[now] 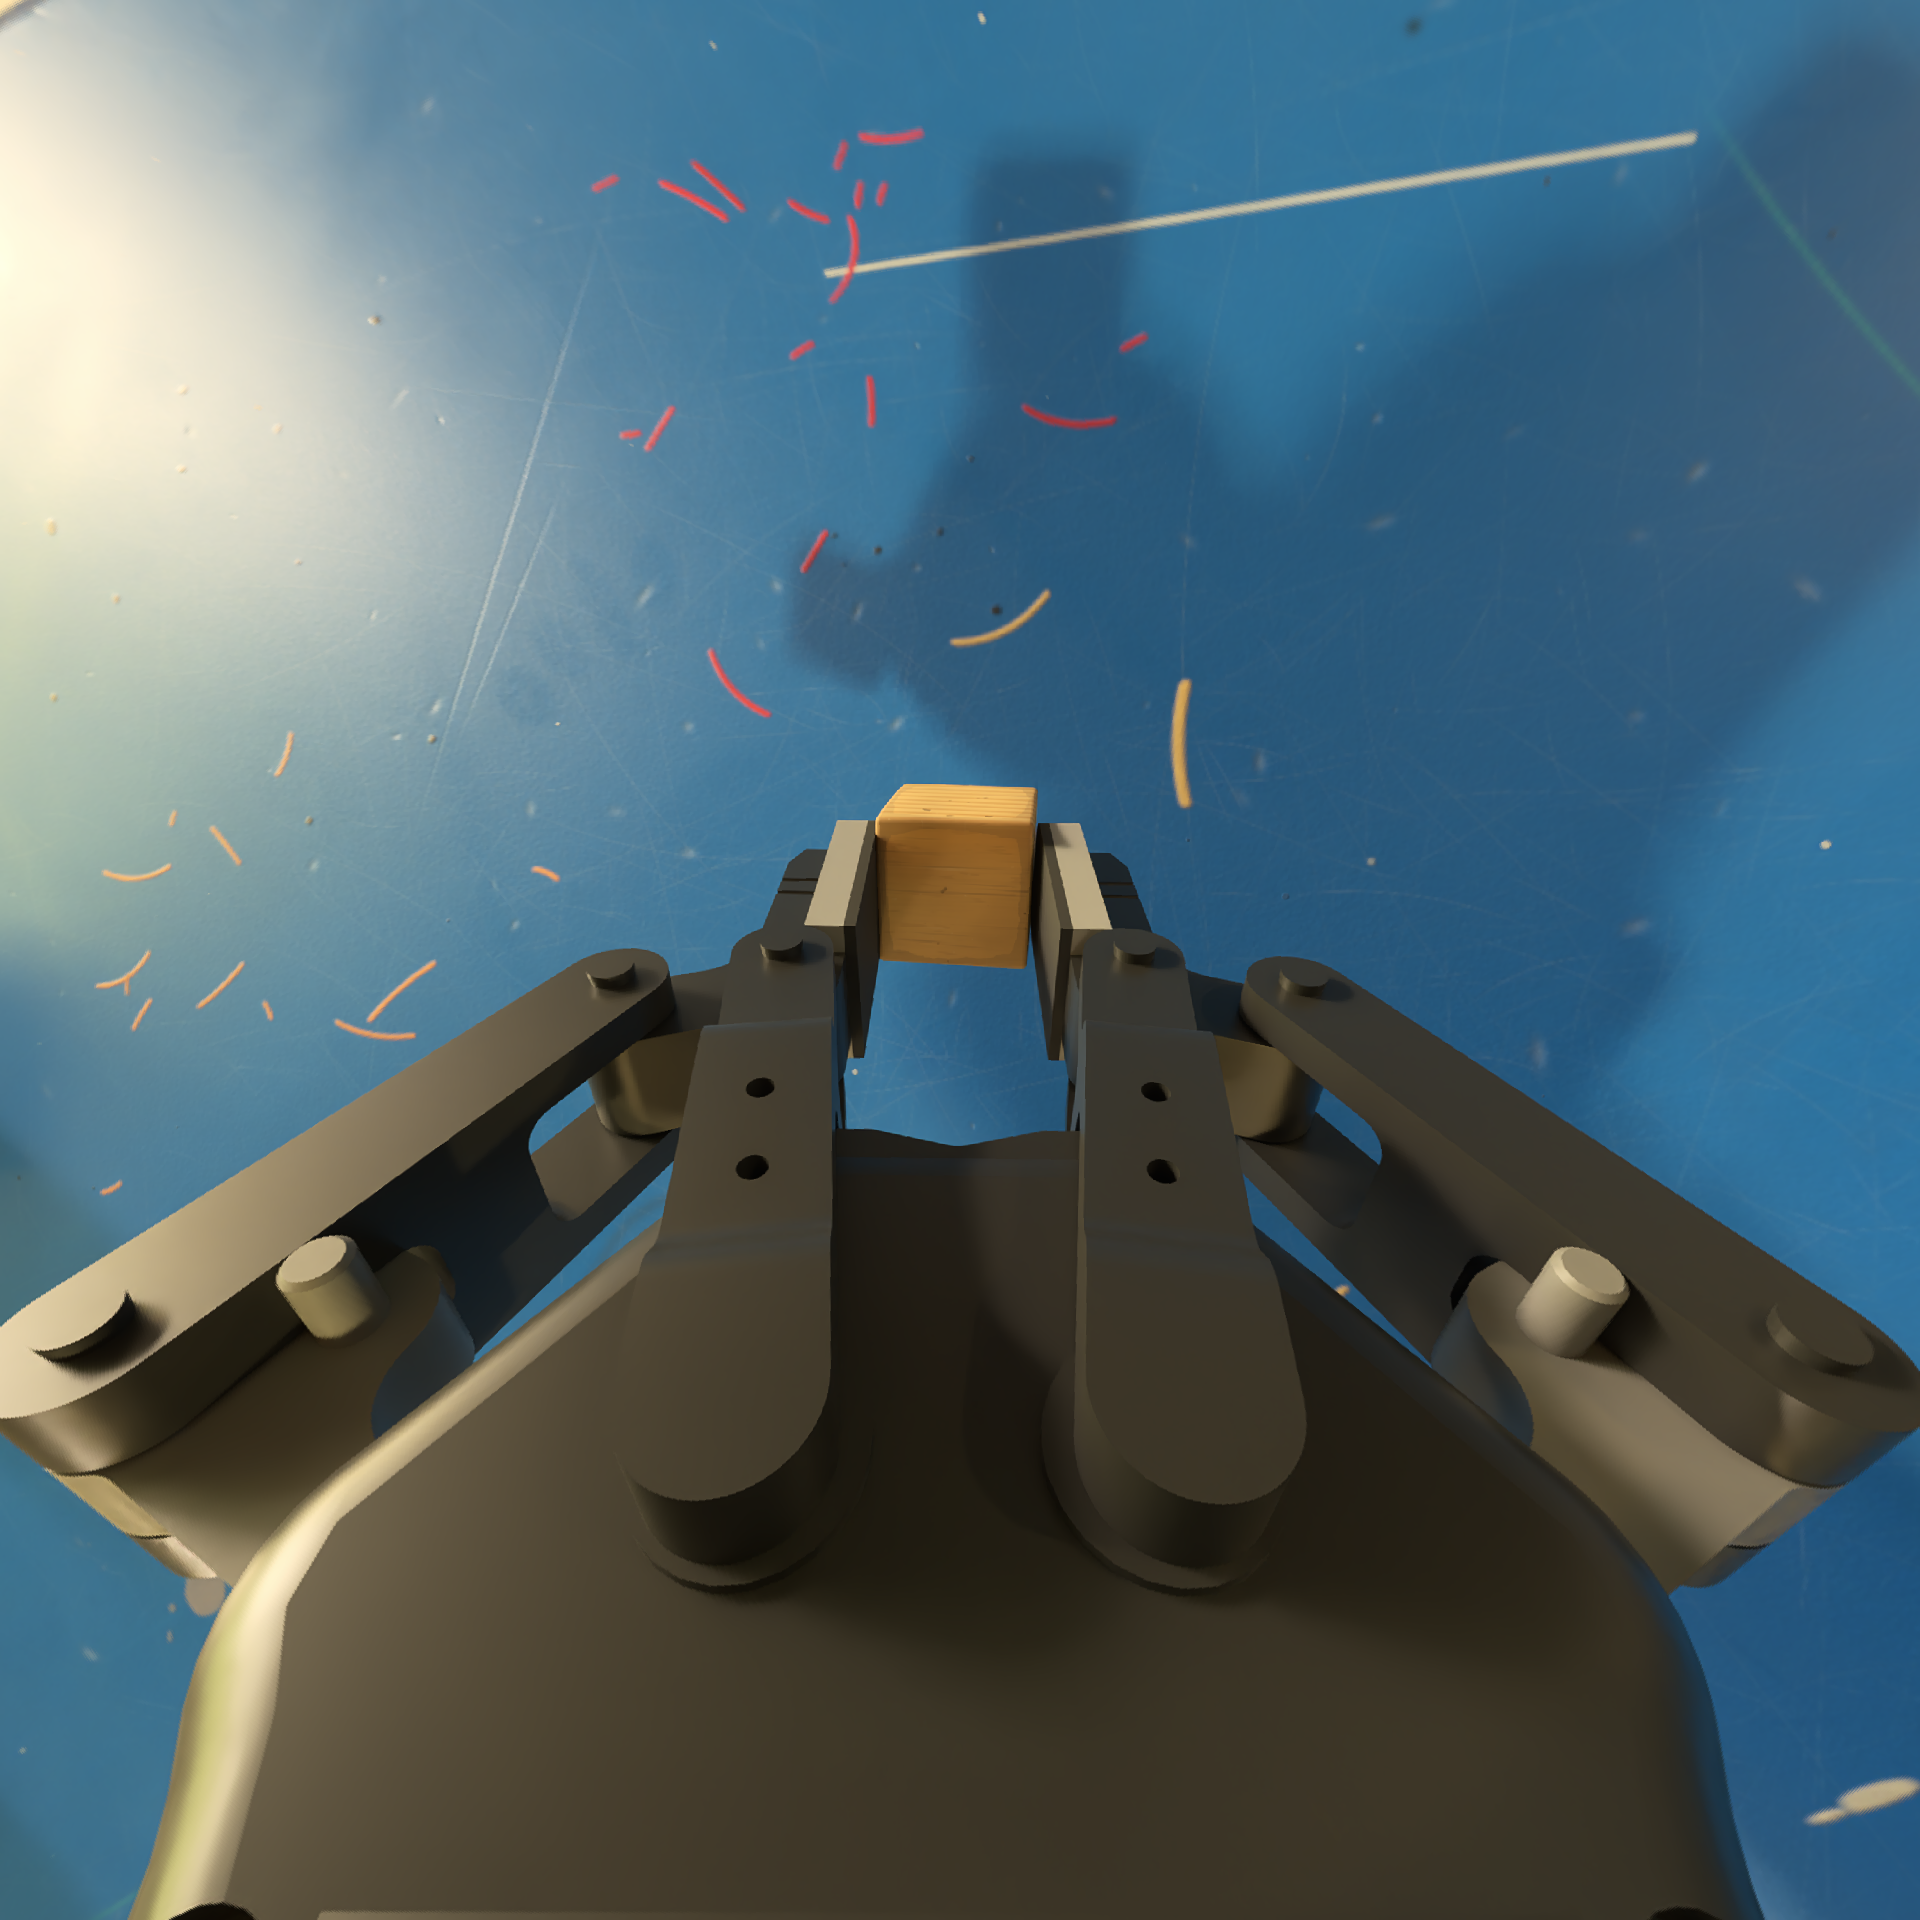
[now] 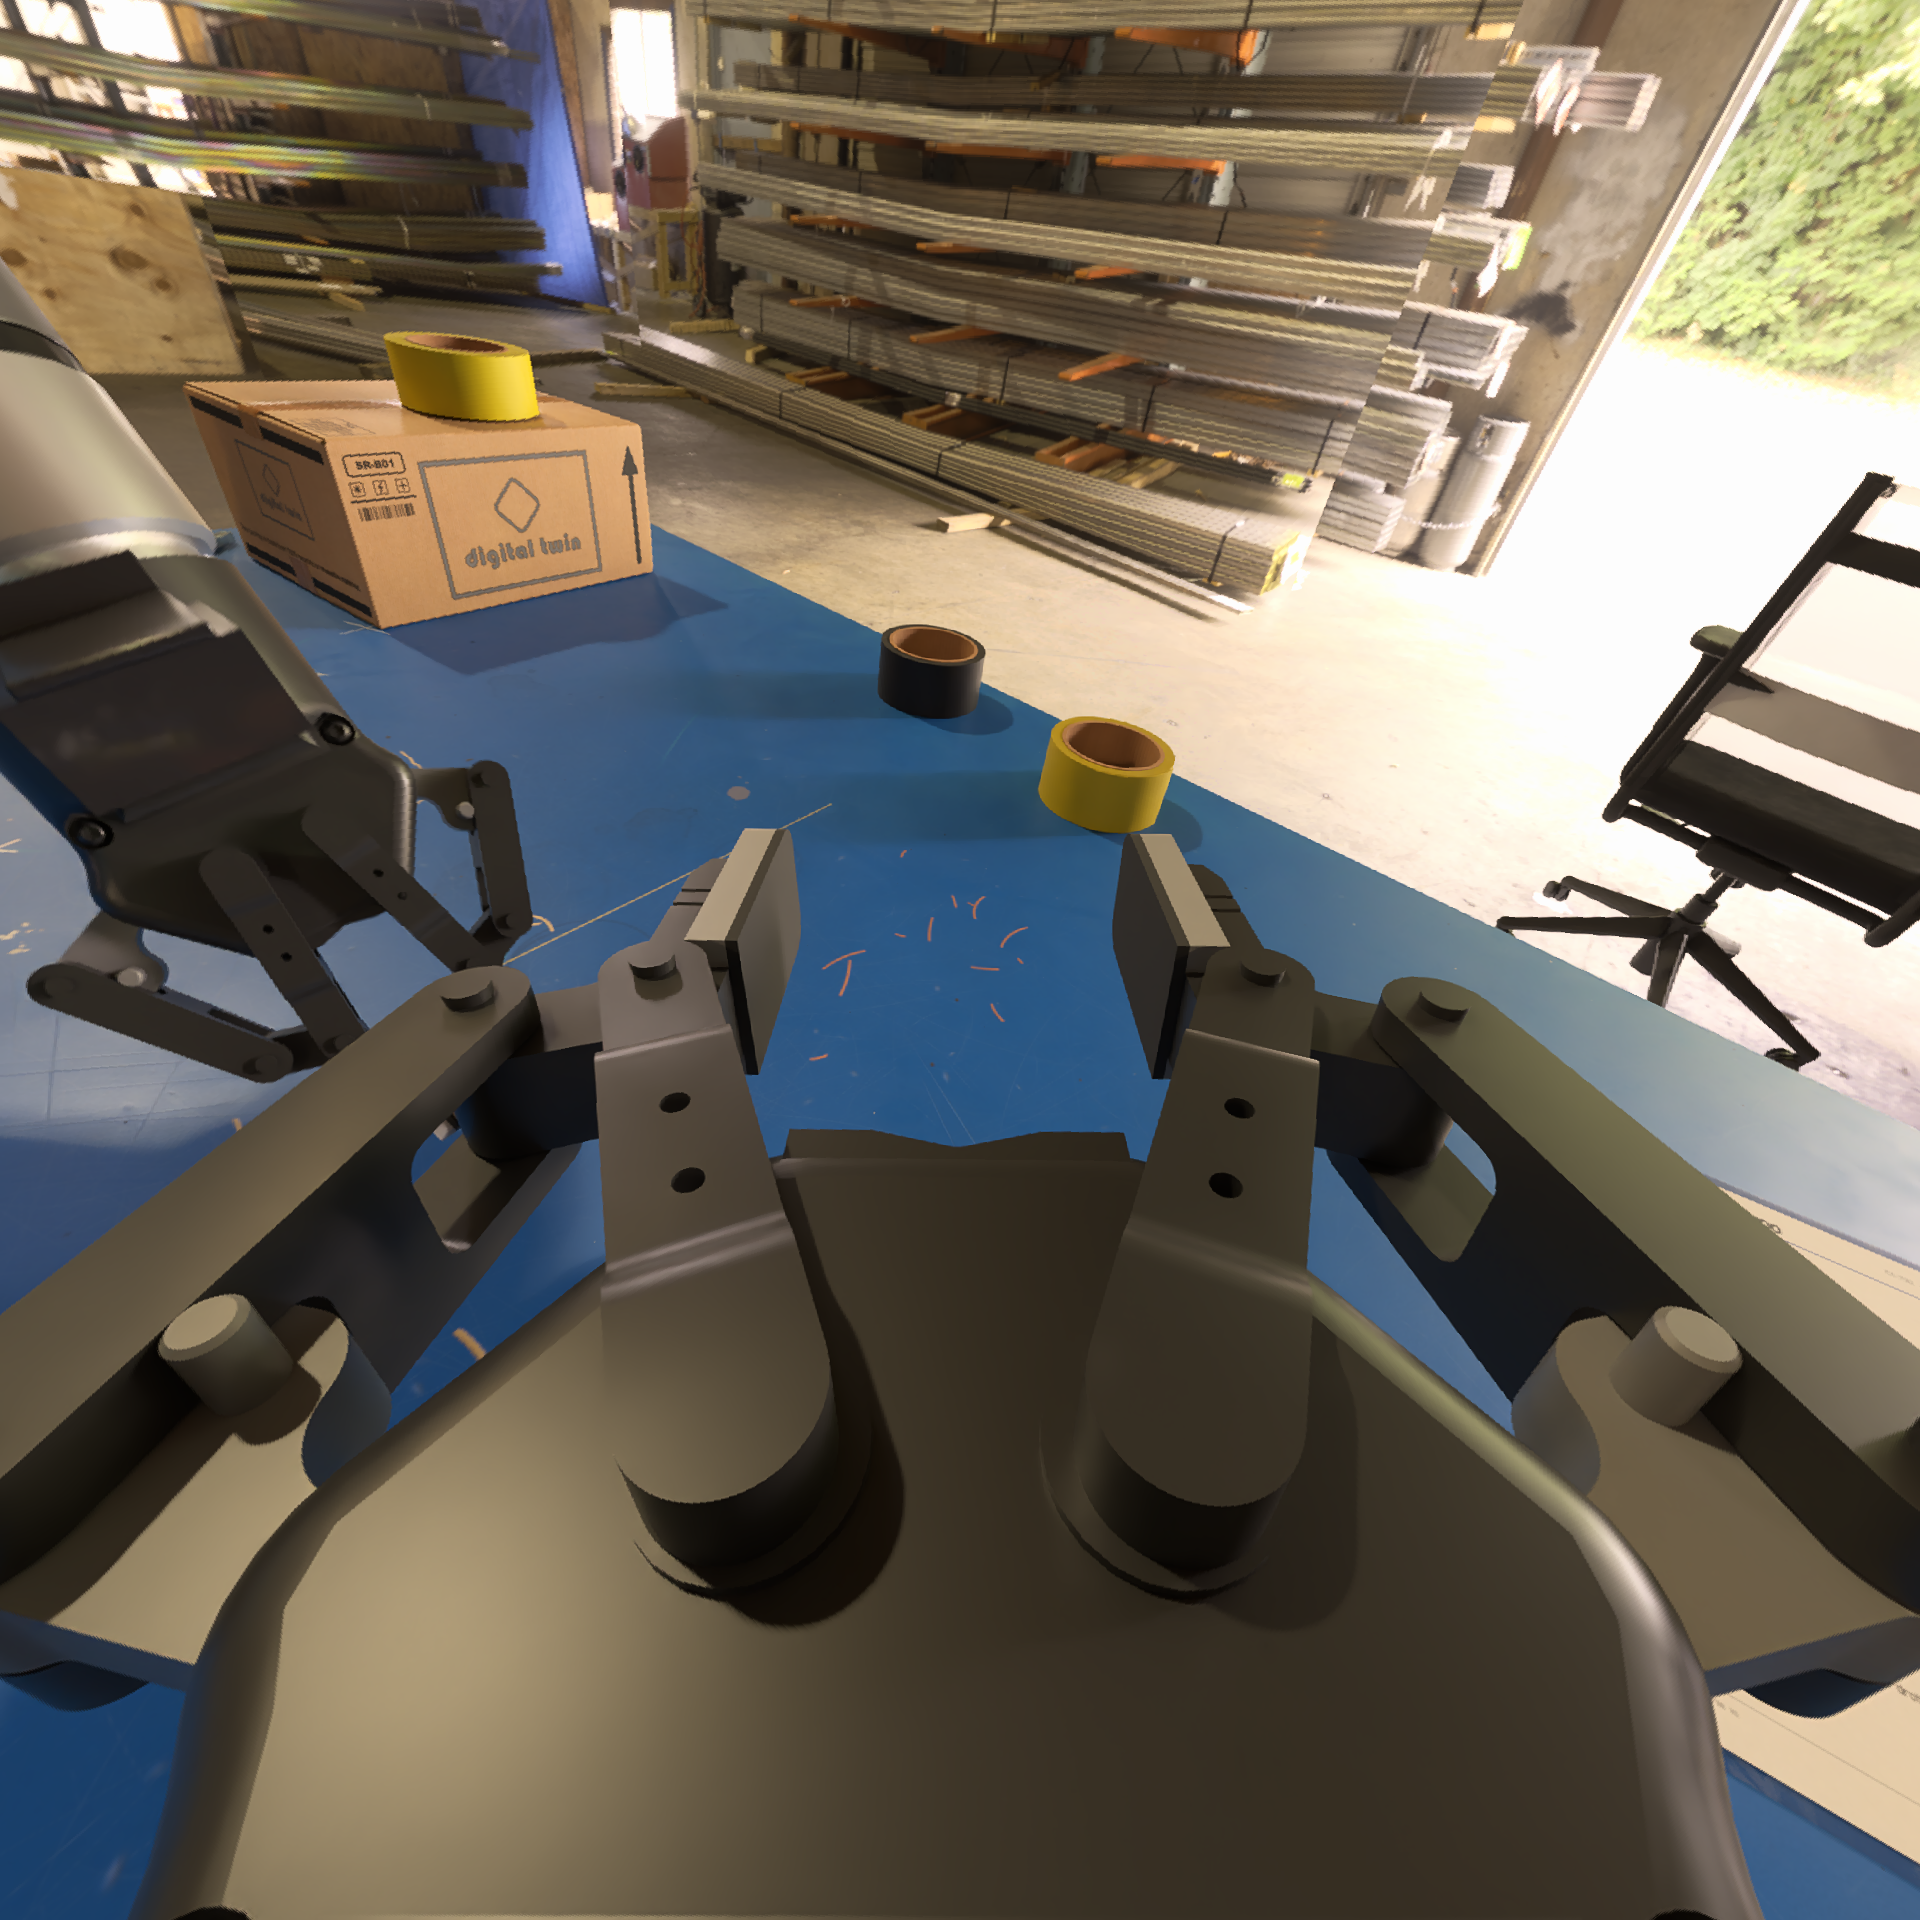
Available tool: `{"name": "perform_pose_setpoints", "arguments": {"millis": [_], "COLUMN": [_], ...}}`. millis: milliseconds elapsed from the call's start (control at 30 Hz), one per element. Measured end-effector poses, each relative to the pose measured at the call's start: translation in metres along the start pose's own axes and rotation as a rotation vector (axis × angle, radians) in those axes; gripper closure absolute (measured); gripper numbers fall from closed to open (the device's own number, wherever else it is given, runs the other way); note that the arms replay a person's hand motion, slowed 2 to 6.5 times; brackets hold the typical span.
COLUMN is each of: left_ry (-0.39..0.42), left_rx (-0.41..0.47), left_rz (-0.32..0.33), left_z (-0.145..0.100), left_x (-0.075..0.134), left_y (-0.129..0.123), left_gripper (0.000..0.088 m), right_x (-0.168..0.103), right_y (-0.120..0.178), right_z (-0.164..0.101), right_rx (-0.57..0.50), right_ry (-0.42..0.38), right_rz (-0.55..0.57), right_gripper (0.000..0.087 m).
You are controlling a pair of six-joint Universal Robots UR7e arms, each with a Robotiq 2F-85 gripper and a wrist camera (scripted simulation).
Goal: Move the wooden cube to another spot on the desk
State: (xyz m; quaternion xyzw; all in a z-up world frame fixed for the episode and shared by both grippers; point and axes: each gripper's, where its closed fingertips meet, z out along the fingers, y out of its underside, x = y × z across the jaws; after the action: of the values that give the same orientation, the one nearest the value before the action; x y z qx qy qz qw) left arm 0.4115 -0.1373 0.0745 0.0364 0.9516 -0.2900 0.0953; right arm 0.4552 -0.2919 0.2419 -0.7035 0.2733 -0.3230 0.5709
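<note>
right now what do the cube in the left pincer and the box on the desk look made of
The cube looks like pale, smooth-sanded wood: faint grain lines cross its faces. The left pincer is shut on it. The box looks like matte brown corrugated cardboard with printed markings, though no cut edge shows. A yellow tape roll sits on it.

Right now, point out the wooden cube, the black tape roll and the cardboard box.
wooden cube point(image 1: 954, 894): left wrist view, near face, between the fingers.
black tape roll point(image 2: 928, 681): right wrist view, outer wall.
cardboard box point(image 2: 499, 520): right wrist view, front face.
</note>
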Motion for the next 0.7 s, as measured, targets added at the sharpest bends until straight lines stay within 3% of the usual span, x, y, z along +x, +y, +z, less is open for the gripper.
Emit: {"name": "perform_pose_setpoints", "arguments": {"millis": [433, 700], "left_ry": [-0.025, 0.009], "left_rx": [-0.123, -0.171], "left_rz": [0.153, 0.171], "left_z": [0.025, 0.034], "left_x": [0.01, 0.017], "left_y": [0.008, 0.011], "left_gripper": [0.0613, 0.0613], "right_x": [0.002, 0.003], "right_y": [0.006, 0.011], "right_z": [0.003, 0.006], "right_rx": [-0.021, -0.043], "right_ry": [-0.011, -0.009], "right_rz": [0.013, 0.016], "right_gripper": [0.0327, 0.0327]}}
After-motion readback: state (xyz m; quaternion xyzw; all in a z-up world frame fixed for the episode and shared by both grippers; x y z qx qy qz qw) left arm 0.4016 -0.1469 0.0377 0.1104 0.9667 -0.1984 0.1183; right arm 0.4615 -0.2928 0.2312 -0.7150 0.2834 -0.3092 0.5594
